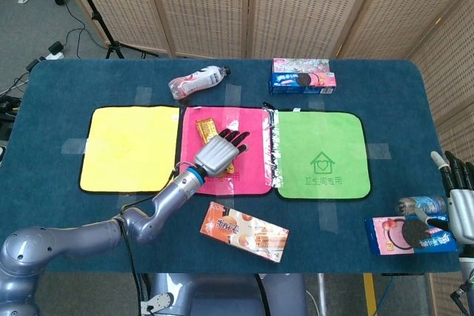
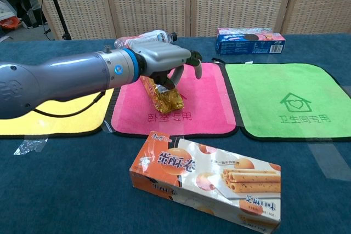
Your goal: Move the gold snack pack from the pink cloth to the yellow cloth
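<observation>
The gold snack pack (image 1: 204, 129) (image 2: 168, 100) lies lengthwise on the pink cloth (image 1: 252, 168) (image 2: 204, 108), the middle of three cloths. My left hand (image 1: 218, 152) (image 2: 164, 59) is spread right over the pack and covers its middle; its fingers arch down around the pack, and no firm grip shows. The yellow cloth (image 1: 129, 149) (image 2: 55, 123) lies directly left of the pink one, partly behind my left forearm in the chest view. My right hand (image 1: 461, 205) stays open at the table's right edge, seen only in the head view.
An orange egg-roll box (image 1: 243, 231) (image 2: 205, 176) lies in front of the pink cloth. A green cloth (image 1: 322, 155) (image 2: 285, 100) is to the right. A bottle (image 1: 194, 81) (image 2: 148, 38) and a blue cookie box (image 1: 304, 78) (image 2: 250, 40) lie at the back. A pink cookie pack (image 1: 404, 234) sits by my right hand.
</observation>
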Controlling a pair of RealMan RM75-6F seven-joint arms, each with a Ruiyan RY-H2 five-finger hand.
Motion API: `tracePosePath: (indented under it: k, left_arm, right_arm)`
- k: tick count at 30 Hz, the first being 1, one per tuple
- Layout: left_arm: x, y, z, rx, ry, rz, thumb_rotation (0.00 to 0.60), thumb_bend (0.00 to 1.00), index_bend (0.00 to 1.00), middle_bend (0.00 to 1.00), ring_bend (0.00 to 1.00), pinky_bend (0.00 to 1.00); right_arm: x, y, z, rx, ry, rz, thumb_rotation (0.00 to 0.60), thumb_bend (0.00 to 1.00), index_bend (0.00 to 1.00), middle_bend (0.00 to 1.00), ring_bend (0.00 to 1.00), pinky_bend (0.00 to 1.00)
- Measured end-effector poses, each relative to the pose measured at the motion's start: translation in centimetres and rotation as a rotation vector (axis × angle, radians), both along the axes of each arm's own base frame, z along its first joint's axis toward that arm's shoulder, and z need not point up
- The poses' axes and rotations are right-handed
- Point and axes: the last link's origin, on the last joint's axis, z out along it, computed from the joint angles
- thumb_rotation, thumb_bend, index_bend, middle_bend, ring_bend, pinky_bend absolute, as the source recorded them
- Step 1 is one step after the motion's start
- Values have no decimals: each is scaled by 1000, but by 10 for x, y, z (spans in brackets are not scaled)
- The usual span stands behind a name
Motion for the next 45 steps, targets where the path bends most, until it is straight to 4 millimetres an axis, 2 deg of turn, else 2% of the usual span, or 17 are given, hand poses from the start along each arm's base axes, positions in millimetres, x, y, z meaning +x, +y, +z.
tracePosePath:
  k: [10, 17, 25, 38, 45]
  left_arm:
    - [1, 3, -24, -9, 25, 12, 600, 1000, 360, 167, 176, 168]
    - [-14, 5, -29, -40, 75, 53, 600, 1000, 400, 204, 199, 169]
    - [-29, 8, -11, -21, 107, 51, 600, 1000, 417, 225, 214, 193]
    - [-74, 2, 25, -7, 168, 27, 600, 1000, 421, 228, 218, 206]
    - [-91, 3, 35, -2, 194, 48, 600, 1000, 421, 228, 218, 206]
  right_arm:
    - [-2, -1, 2, -6, -6, -8, 600, 0, 0, 0, 0, 0]
    - [0, -1, 2, -9, -11, 6, 600, 0, 0, 0, 0, 0]
    - [0, 0, 2, -14, -12, 6, 600, 0, 0, 0, 0, 0]
    - [3, 1, 0, -6, -9, 7, 600, 0, 0, 0, 0, 0]
    - [4, 2, -1, -4, -8, 7, 600, 0, 0, 0, 0, 0]
